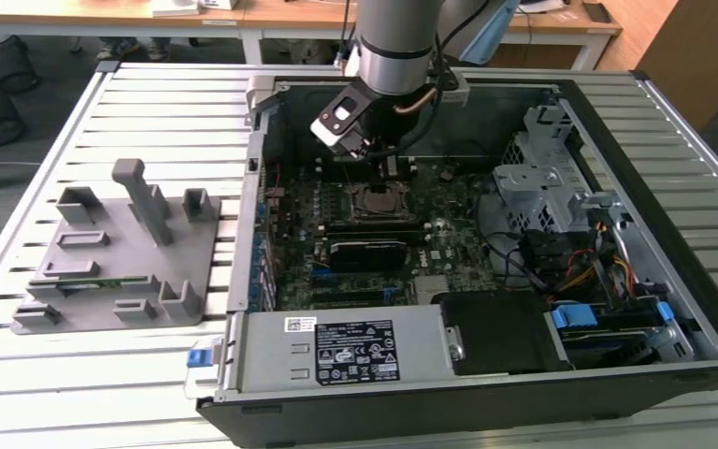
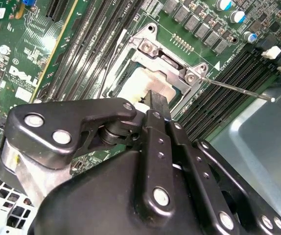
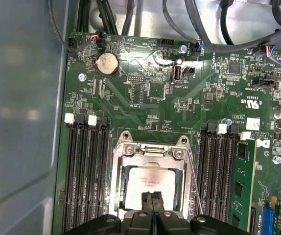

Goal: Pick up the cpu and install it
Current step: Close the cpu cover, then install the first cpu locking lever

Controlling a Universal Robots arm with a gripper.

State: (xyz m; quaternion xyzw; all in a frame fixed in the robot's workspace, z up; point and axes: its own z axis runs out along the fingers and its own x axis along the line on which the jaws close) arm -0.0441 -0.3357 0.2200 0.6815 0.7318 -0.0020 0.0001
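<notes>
The cpu (image 3: 145, 177) lies flat inside the motherboard socket, its pale silver top framed by the socket's metal bracket (image 3: 149, 151). In the second wrist view the cpu (image 2: 136, 84) shows as a light patch under the bracket (image 2: 172, 59). My gripper (image 3: 152, 197) hangs directly over the chip's near edge, its two black fingers pressed together with nothing visible between them. From the exterior view the gripper (image 1: 389, 170) points straight down into the open computer case, just above the socket (image 1: 377, 200). I cannot tell whether the fingertips touch the chip.
Memory slots (image 3: 85, 171) flank the socket on both sides. A thin socket lever (image 3: 195, 188) stands beside it. The case walls (image 1: 254, 168), drive cage (image 1: 541, 178) and power supply (image 1: 340, 351) surround the board. A grey fixture (image 1: 122, 253) sits outside on the slatted table.
</notes>
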